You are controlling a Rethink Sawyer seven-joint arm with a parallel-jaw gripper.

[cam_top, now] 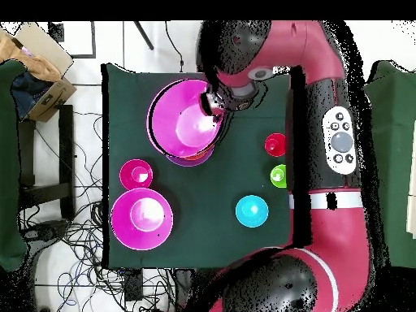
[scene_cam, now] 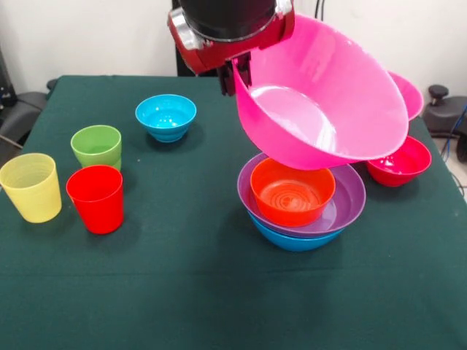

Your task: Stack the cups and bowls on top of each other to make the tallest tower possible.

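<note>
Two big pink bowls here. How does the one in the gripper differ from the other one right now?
The held pink bowl hangs tilted above the orange bowl in the pile, gripped at its rim by the gripper; the other pink bowl sits flat and upright on the table. The held one is being added to the pile; the other stands free beside the crimson bowl. Both look the same colour and size.

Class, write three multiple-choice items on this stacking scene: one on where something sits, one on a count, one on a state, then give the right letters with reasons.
1. The orange bowl sits
A. in the purple bowl
B. beside the cups
C. under the blue bowl

2. Cups on the table:
A. one
B. three
C. five

3. The big pink bowl is
A. flat on the cloth
B. tilted, held at its rim by the gripper
C. upside down

Answers: A, orange nests inside purple; B, yellow, red and green cups; B, it hangs tilted above the pile.
</note>
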